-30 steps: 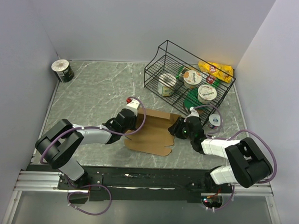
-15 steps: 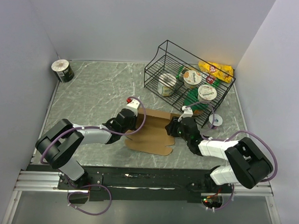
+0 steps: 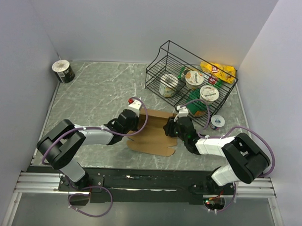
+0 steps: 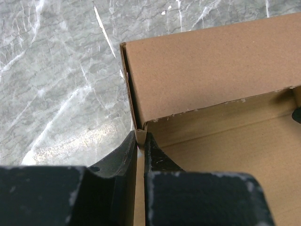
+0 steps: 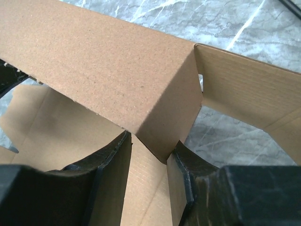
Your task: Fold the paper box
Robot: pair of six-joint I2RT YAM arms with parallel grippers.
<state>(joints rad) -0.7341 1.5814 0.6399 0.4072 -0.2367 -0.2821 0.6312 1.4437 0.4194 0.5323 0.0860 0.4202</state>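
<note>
Top external view: the box (image 3: 152, 137) lies at mid-frame on the table (image 3: 92, 101), part-folded, its base flat and a wall raised along its upper and left edges. The basket (image 3: 157, 56) stands just to its upper right. The left claw (image 3: 138, 124) is at the box's left edge and the right claw (image 3: 170, 128) at its right edge.

In the left wrist view, the left claw (image 4: 141, 141) is nearly closed, with only the thin end of the upright wall of the box (image 4: 202, 75) between its fingers (image 4: 127, 150). The bite is small and sits right at a corner crease. A pull or twist from that arm could slip the card free, and the wall would likely fall back flat. A harder tug could tear the fold.

In the right wrist view, the right claw (image 5: 148, 150) stands partly apart, astride a folded corner of the box (image 5: 103, 70) at mid-frame. Its pads look to be at or just beside the card. Whether they press it I cannot tell.

- **Crushing:** squeezing across that corner may dent it instead of setting the fold.
- **Sliding:** if only one pad catches, the push could slide the whole box leftwards over the smooth stone and load the left claw's thin pinch.
- **Opposed arms:** if the two arms pull apart, the wall between them could bow or rip.
- **Basket:** the right wrist sits close under the basket's lower edge, so a lift or swing towards the upper right could knock it.
</note>
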